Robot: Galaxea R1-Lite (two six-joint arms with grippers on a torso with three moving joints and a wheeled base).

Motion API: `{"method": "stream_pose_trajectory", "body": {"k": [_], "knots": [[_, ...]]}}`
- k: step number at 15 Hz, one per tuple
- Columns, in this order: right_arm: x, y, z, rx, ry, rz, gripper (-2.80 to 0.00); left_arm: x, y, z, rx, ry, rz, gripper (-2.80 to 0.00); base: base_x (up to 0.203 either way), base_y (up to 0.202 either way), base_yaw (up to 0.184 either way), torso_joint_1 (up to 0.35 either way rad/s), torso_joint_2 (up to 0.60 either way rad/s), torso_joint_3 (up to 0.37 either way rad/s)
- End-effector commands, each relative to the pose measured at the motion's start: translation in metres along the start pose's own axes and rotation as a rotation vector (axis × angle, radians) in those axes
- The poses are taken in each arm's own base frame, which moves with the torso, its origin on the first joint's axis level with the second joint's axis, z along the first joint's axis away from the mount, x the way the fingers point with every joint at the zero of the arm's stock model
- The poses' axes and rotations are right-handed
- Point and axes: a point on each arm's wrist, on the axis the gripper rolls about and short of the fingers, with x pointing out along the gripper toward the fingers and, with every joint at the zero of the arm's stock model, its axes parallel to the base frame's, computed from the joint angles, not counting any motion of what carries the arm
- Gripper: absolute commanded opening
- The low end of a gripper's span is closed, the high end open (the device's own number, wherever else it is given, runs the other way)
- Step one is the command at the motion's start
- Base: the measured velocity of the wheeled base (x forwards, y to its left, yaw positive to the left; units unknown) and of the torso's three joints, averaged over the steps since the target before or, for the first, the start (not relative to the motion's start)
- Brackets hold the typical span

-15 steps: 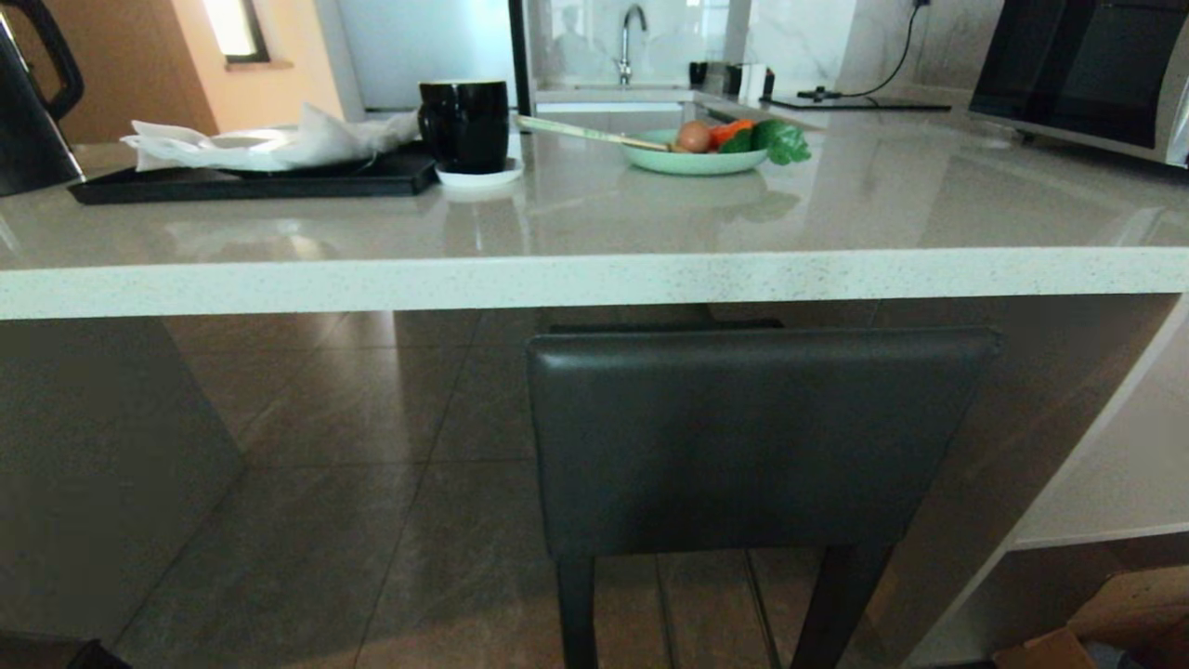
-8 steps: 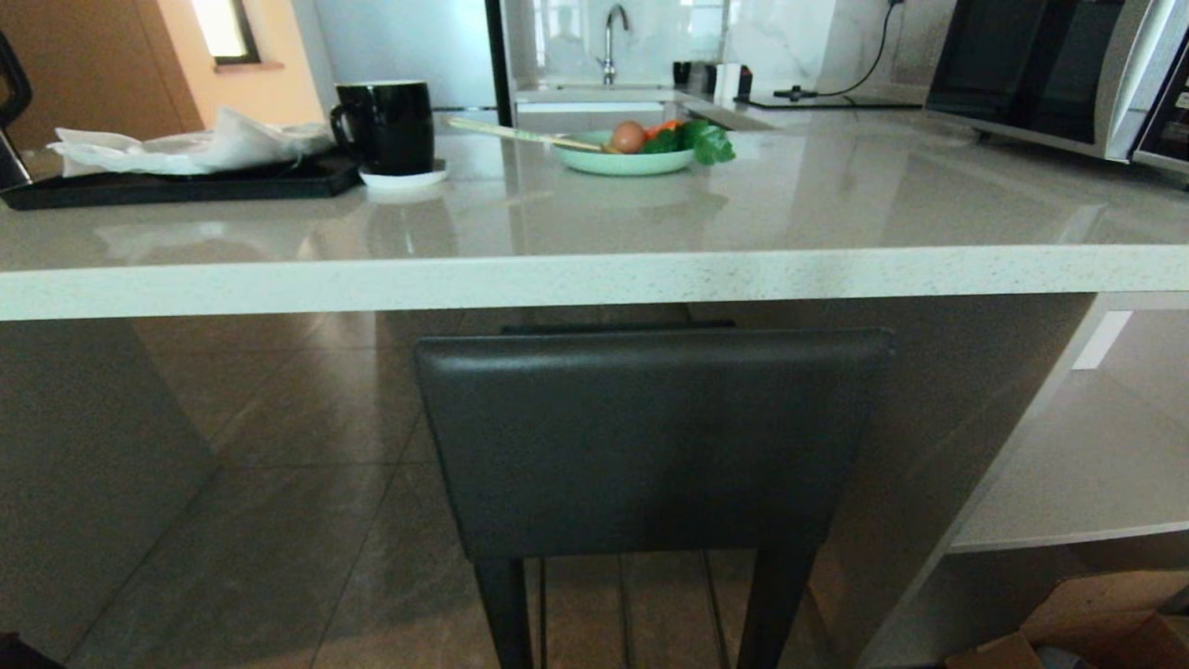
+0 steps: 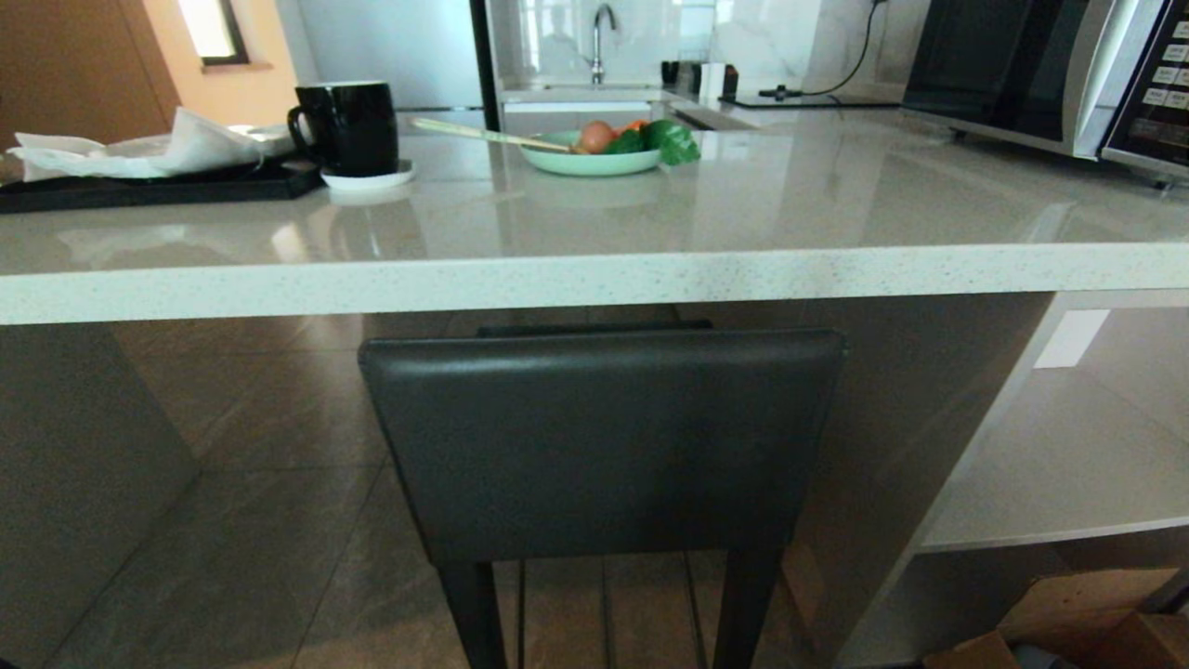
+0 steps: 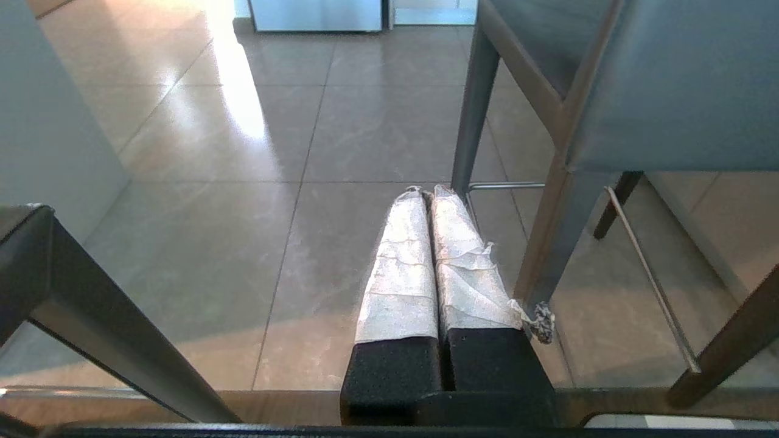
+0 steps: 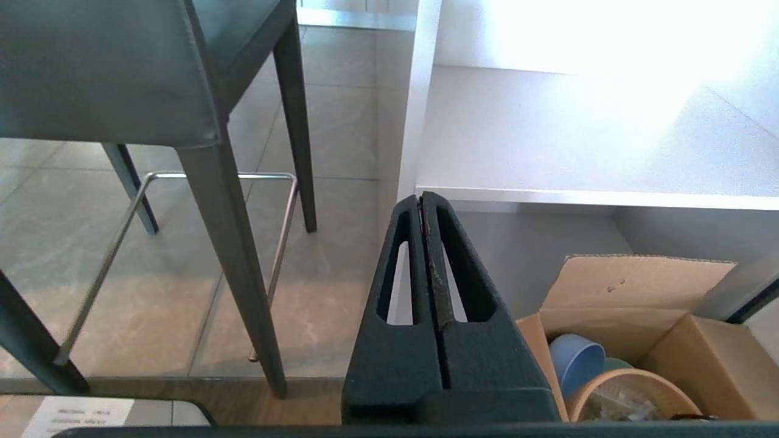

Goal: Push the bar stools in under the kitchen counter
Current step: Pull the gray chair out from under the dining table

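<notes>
While the robot faces the long speckled stone bench (image 3: 594, 279) squarely, one bar stool (image 3: 604, 437) stands right before it, its dark leather backrest just below the slab's front edge and the seat already reaching under the overhang. Going from left to right along the benchtop: a black tray (image 3: 158, 189) carrying crumpled white paper (image 3: 139, 149), a black mug (image 3: 346, 126) on a white coaster, a pale green plate (image 3: 590, 160) with an egg and vegetables and a wooden utensil across it, and a microwave (image 3: 1050, 84) at the far right. These sit well back from the edge, so pushing a stool should not disturb them.

Low at the robot's left, the left hand (image 4: 426, 193) hangs clenched, its tape-wrapped fingers pressed together and grasping nothing, close beside a stool leg (image 4: 471, 115); part of a second stool's frame (image 4: 73, 322) shows at the far side of that view. The right hand (image 5: 421, 198) is likewise clenched and empty, pointing at the white shelf edge (image 5: 584, 196), with the stool's leg and footrest bar (image 5: 213, 176) on one side and a cardboard box (image 5: 645, 310) holding bowls on the other. With both arms folded down, the push seems left to the base.
</notes>
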Motion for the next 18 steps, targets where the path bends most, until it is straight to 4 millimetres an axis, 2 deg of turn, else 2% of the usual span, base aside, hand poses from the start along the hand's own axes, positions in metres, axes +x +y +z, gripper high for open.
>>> {"method": "stream_pose_trajectory", "body": {"k": [1,2,11,13,14,16,18], "knots": [[0.0,0.0,0.0,0.001,0.001,-0.002,-2.8,0.0,0.0,0.0,0.0,0.0,0.0,0.0,0.0,0.0,0.0,0.0,0.0,0.0],[0.0,0.0,0.0,-0.001,0.001,-0.002,0.0,0.0,0.0,0.0,0.0,0.0,0.0,0.0,0.0,0.0,0.0,0.0,0.0,0.0],[-0.001,0.0,0.003,-0.021,-0.011,0.02,0.0,-0.001,0.0,0.004,0.011,-0.022,0.001,0.0,0.0,0.0,0.0,0.0,0.0,0.0],[-0.006,0.0,0.021,-0.069,-0.067,0.088,0.0,-0.009,-0.001,0.039,0.043,-0.132,-0.037,0.0,0.0,0.0,0.0,0.0,0.0,0.0],[-0.005,0.0,0.031,-0.06,-0.064,0.118,0.0,-0.008,-0.002,0.055,0.049,-0.128,-0.076,0.0,0.0,0.0,0.0,0.0,0.0,0.0],[0.004,-0.002,0.053,-0.036,-0.005,0.185,0.0,0.004,-0.003,0.082,0.027,-0.078,-0.178,0.0,0.0,0.0,0.0,0.0,0.0,0.0],[0.025,-0.003,0.074,-0.023,0.055,0.25,0.0,0.022,-0.005,0.1,0.02,-0.044,-0.335,0.0,0.0,0.0,0.0,0.0,0.0,0.0]]}}
